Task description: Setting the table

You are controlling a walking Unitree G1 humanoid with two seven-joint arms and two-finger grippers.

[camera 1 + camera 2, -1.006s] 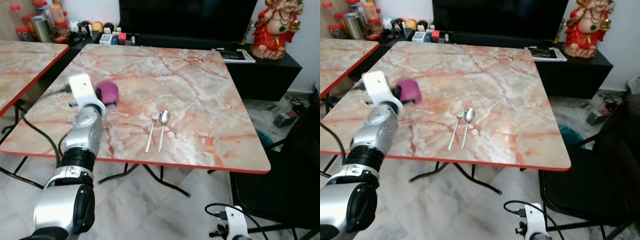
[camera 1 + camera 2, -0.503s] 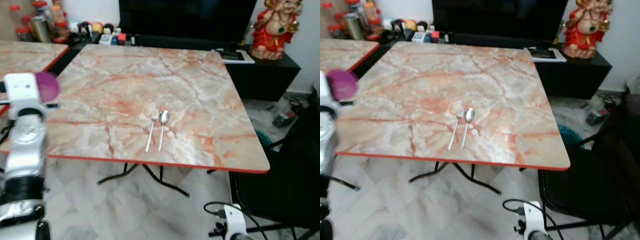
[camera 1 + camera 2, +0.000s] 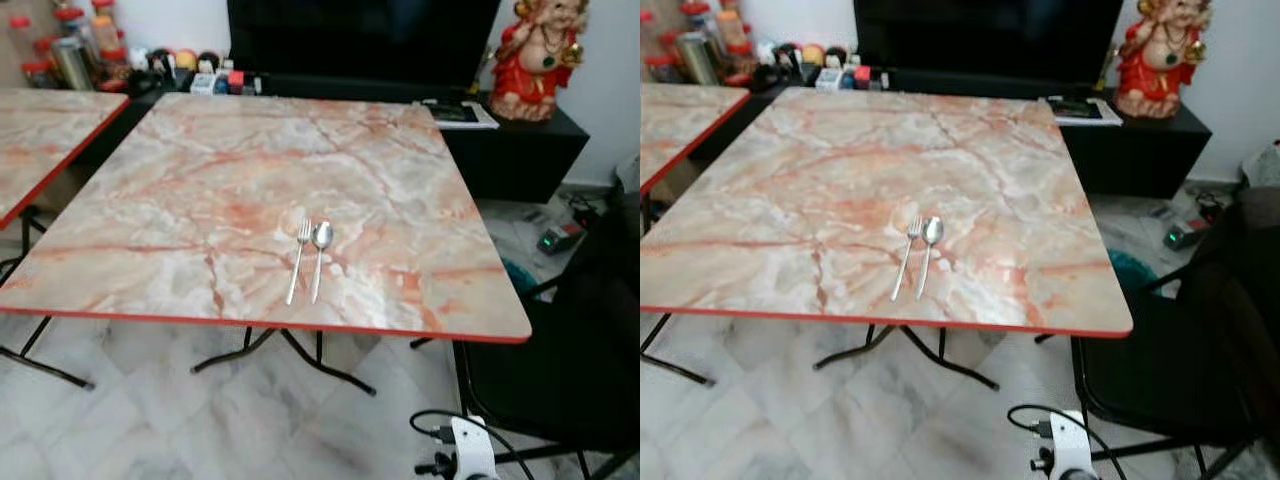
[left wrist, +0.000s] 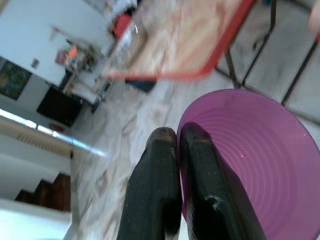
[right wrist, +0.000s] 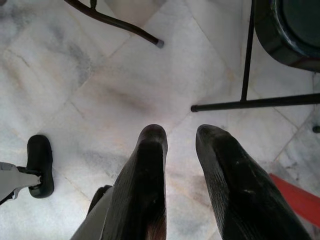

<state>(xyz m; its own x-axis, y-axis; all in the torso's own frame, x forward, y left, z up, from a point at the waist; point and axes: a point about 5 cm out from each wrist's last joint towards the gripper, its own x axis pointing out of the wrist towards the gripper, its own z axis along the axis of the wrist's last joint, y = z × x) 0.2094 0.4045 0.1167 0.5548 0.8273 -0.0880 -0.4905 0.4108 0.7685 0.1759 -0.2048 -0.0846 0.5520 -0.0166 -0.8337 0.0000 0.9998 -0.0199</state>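
Before you stands a marble-patterned table [image 3: 200, 190] with a red edge. A fork [image 3: 298, 260] and a spoon [image 3: 318, 258] lie side by side near its front edge, handles toward you, the fork on the left, close together but apart. A second table of the same pattern [image 3: 40, 130] stands to the left. Behind both, a low black cabinet [image 3: 520, 150] carries a dark television [image 3: 350, 40], a red figurine [image 3: 528, 60] at the right end, papers [image 3: 458, 113] beside it, and jars and small items [image 3: 75, 55] at the left end. A black chair [image 3: 560, 370] stands to the right of the table, over pale marble floor tiles [image 3: 150, 420].

Your left gripper [image 4: 177, 137] is clamped on the rim of a purple cup [image 4: 255, 165], one finger inside and one outside; beyond it lie a red table edge and floor, blurred.

Your right gripper [image 5: 181, 135] hangs low over the floor tiles, its fingers parted and holding nothing, near a chair leg [image 5: 255, 102].
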